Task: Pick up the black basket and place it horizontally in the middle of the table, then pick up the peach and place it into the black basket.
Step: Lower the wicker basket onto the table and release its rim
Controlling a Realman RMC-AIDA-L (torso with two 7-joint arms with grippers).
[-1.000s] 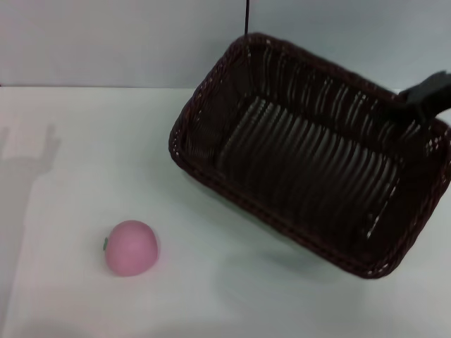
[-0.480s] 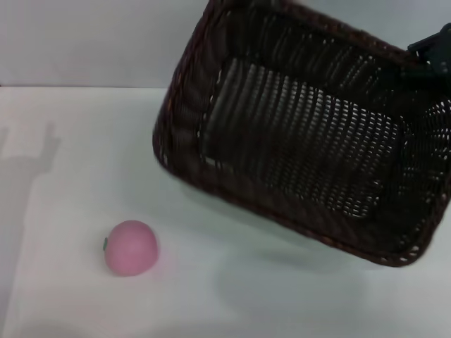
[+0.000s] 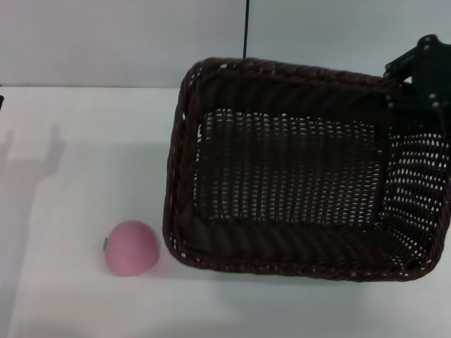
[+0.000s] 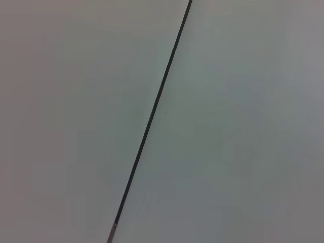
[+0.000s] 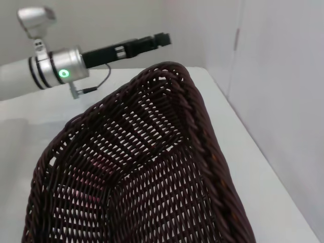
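The black basket (image 3: 282, 257) fills the middle and right of the head view, its long side lying across and its opening tipped toward me. My right gripper (image 3: 417, 83) is shut on the rim at the basket's far right corner. I cannot tell whether the basket's base touches the table (image 3: 84, 155). The pink peach (image 3: 131, 248) lies on the table just left of the basket's near left corner, a small gap apart. The right wrist view looks down the basket's rim (image 5: 202, 131). My left gripper (image 5: 161, 39) hovers beyond the basket, away from it.
A grey wall stands behind the table's far edge, with a thin black line (image 3: 246, 28) running up it. The left wrist view shows only that wall and line (image 4: 152, 116). An arm's shadow falls on the table's left side (image 3: 32, 151).
The basket has swung from a diagonal pose to lie lengthwise across, and has come higher and closer to the peach, carried by my right gripper. The peach has not moved.
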